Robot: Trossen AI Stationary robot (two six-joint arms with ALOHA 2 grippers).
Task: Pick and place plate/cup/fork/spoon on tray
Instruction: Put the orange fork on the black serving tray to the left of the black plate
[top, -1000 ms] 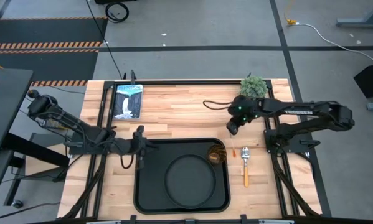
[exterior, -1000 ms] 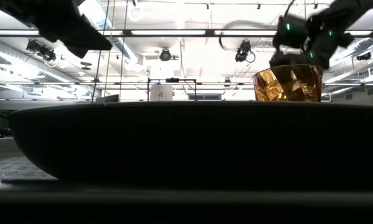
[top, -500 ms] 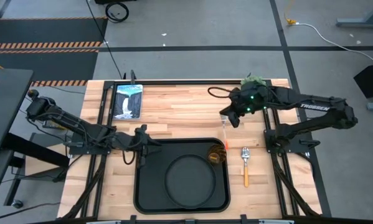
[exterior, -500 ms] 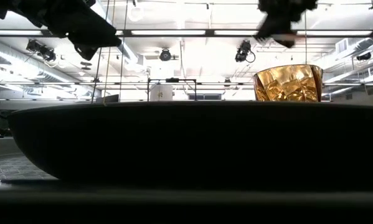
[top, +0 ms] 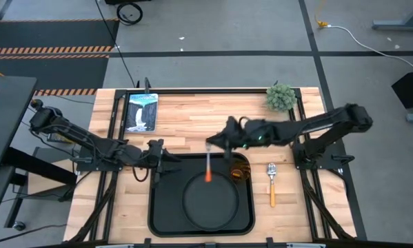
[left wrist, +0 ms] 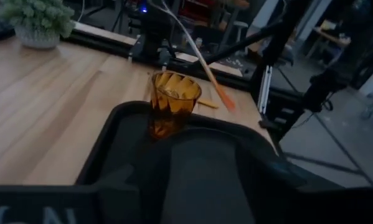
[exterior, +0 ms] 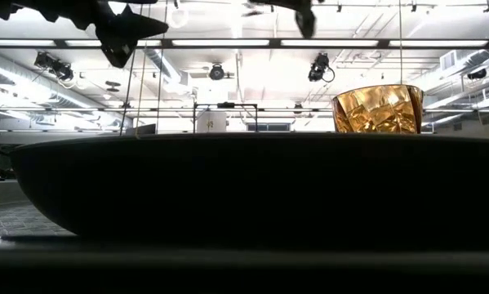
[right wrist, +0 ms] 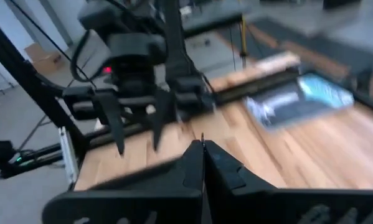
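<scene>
Right gripper (top: pixel 213 142) clamped on the fork (top: pixel 209 164), hanging over the tray's (top: pixel 158 213) far edge. Left gripper (top: pixel 156 157) waits at the tray's left rim, fingers apart. I judge the fork light, stiff, slick; hold the handle. Plate (top: pixel 209 200) has open room; cup (top: pixel 240 169) fragile, just beside. Spoon (top: pixel 272 183) off-tray on the right.
</scene>
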